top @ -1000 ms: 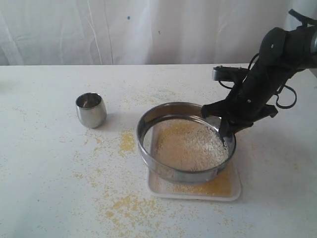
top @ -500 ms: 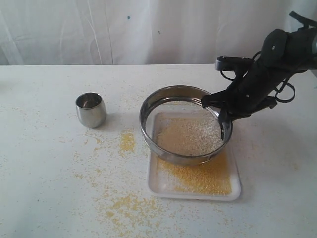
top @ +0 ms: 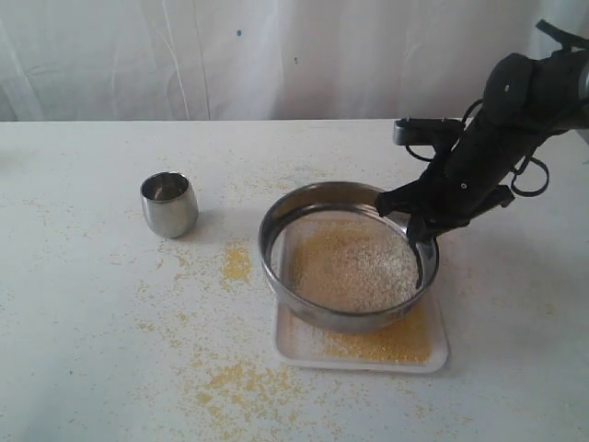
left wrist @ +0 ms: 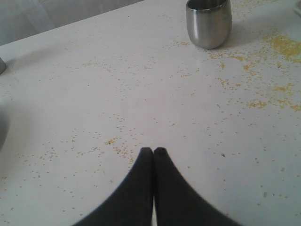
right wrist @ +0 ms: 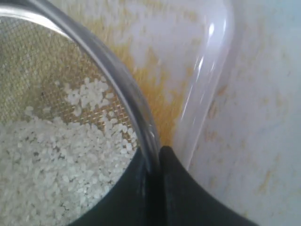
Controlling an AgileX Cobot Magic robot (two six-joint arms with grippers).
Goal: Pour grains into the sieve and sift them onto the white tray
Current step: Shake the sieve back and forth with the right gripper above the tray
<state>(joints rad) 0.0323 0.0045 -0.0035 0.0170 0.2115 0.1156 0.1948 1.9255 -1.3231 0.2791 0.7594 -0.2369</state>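
The steel-rimmed sieve (top: 348,256) hangs over the white tray (top: 433,354), tilted a little. My right gripper (top: 416,228) is shut on its right rim (right wrist: 136,108), one finger inside the wall and one outside. Pale whitish grains (top: 354,262) lie on the mesh (right wrist: 42,89); in the right wrist view they are white bits (right wrist: 51,160). Fine yellow grains (top: 391,343) cover the tray floor (right wrist: 164,61) below the sieve. My left gripper (left wrist: 153,150) is shut on nothing, low over the bare table, out of the exterior view.
A small steel cup (top: 169,203) stands upright left of the sieve, also in the left wrist view (left wrist: 209,22). Spilled yellow grains lie in patches on the table (top: 236,262) and in front of the tray (top: 235,382). A white curtain backs the table.
The sieve swung back away from the camera and then forward again over the tray, carried by my right gripper. More yellow grains lie on the tray. The cup has not moved.
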